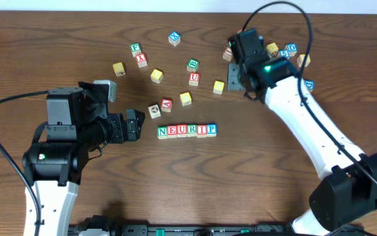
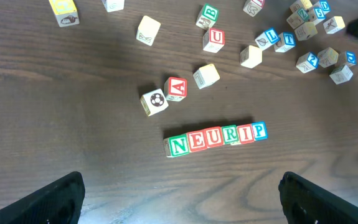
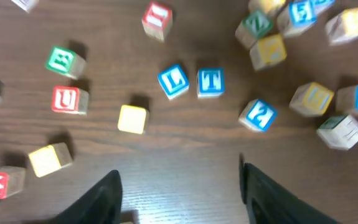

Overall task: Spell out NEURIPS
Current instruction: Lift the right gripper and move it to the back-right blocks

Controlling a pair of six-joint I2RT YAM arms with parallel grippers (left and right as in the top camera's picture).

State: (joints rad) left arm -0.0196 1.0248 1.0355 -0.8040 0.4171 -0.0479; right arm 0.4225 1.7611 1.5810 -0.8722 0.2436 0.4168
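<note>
Six wooden cubes stand in a row [image 1: 187, 131] at mid-table and read N, E, U, R, I, P; the left wrist view shows the same row [image 2: 216, 138]. My left gripper [image 1: 134, 124] hovers just left of the row, open and empty [image 2: 182, 199]. My right gripper [image 1: 239, 82] is over the loose cubes at the back right. Its jaws are apart with only bare table between them [image 3: 182, 193]. Ahead of its fingers lie a blue L cube [image 3: 173, 81], a blue T cube [image 3: 210, 81] and a blue cube [image 3: 258, 115] whose letter I cannot read for sure.
Loose cubes lie behind the row: a red A [image 1: 166, 105], a ball-picture cube [image 1: 154, 110], yellow cubes [image 1: 185, 98] [image 1: 219, 86], a red U [image 1: 193, 78], a green B [image 1: 193, 64] and a blue X [image 1: 174, 38]. A dense cluster [image 1: 290, 49] sits beside the right arm.
</note>
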